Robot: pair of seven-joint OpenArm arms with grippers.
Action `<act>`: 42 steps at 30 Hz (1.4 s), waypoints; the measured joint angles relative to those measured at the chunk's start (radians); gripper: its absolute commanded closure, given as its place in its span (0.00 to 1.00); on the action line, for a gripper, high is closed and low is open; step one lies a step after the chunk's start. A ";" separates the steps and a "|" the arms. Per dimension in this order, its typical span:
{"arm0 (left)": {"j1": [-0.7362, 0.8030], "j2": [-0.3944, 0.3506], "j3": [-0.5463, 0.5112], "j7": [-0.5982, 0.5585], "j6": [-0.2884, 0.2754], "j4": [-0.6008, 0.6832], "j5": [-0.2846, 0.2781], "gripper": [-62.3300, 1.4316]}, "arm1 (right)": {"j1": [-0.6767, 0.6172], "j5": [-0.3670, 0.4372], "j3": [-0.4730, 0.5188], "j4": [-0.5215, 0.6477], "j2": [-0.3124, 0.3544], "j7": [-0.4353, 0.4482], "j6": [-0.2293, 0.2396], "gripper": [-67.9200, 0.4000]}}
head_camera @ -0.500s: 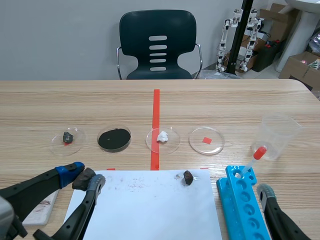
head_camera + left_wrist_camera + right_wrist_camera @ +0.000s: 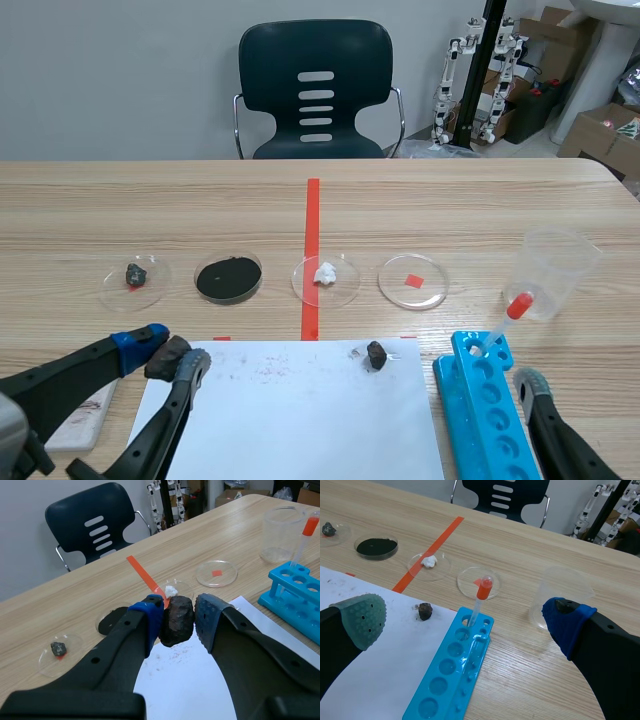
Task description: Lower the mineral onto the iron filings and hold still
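Scene view is showing the wooden table [image 2: 500, 200] carrying a white paper sheet [image 2: 290, 420], with the blue tube rack [image 2: 482, 415] lying just beside the sheet. The right gripper [image 2: 466, 617] is hanging over that rack, its fingers standing wide apart around nothing. The left gripper [image 2: 167, 352] is clamping the dark mineral [image 2: 165, 360] between its pads by the sheet's far left corner. The dish of black iron filings [image 2: 229, 278] is sitting farther out on the table, apart from the mineral, and a smaller dark stone [image 2: 376, 354] is resting near the sheet's far edge
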 measured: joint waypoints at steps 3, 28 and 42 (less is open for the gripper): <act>0.000 0.000 0.000 0.000 0.000 0.000 0.000 0.80 | 0.000 0.000 0.000 0.000 0.000 0.000 0.000 0.00; -0.080 0.000 0.011 0.444 -0.053 -0.001 -0.070 0.80 | 0.000 0.000 0.000 0.000 0.000 0.000 0.000 0.00; -0.404 0.045 0.011 0.816 -0.053 -0.002 -0.327 0.80 | 0.000 0.000 0.000 0.000 0.000 0.000 0.000 0.00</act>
